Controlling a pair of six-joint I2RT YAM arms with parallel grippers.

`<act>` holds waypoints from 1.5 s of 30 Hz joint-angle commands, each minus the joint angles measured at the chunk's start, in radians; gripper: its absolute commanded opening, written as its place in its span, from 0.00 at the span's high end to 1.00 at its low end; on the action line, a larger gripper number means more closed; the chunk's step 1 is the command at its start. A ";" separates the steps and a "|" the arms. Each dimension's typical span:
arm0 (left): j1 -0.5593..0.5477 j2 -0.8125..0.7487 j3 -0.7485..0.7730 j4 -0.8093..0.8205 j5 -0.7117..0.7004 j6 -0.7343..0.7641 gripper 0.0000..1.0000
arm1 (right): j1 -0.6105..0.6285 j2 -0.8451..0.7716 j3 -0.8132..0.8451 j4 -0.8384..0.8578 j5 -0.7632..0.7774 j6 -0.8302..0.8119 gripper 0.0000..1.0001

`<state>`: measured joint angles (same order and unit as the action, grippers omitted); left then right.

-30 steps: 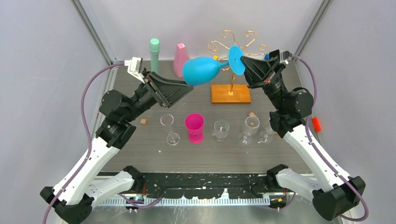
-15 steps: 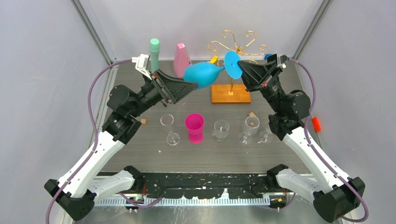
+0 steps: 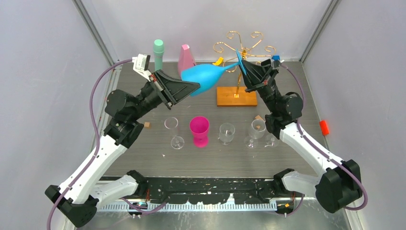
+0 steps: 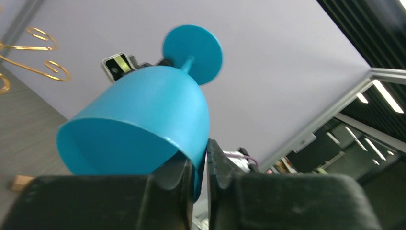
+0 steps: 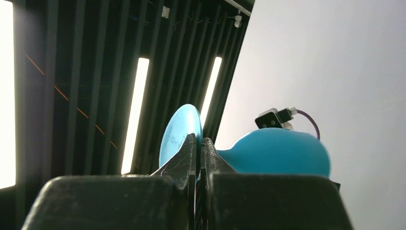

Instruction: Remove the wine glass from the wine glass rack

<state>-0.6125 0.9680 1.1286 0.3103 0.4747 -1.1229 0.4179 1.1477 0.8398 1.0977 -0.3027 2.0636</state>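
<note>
Wine glass still in upper centre of frame, its foot turned from face-on to edge-on, right gripper swung left, left gripper apparently raised slightly.

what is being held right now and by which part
The blue glass, by both grippers: the left gripper pinches the rim of its bowl, and the right gripper is shut on the edge of its foot.

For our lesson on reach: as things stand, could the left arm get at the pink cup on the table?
Probably not yet. The left pincer is shut on the rim of the blue wine glass, so it is not free. The pink cup stands in the open below.
</note>
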 commanded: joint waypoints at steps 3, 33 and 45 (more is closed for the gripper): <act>-0.006 -0.077 0.006 0.043 -0.008 0.112 1.00 | 0.003 0.003 -0.036 0.019 0.019 -0.008 0.87; -0.006 -0.004 0.412 -1.480 -1.055 0.824 1.00 | -0.007 -0.209 0.109 -0.866 0.153 -0.759 0.31; 0.103 0.181 0.329 -1.502 -0.830 0.896 1.00 | -0.007 -0.263 0.119 -1.014 0.212 -0.833 0.32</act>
<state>-0.5541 1.1309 1.5059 -1.1816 -0.4419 -0.2741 0.4145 0.9161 0.9134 0.1413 -0.1398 1.2915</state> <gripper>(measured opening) 0.023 0.683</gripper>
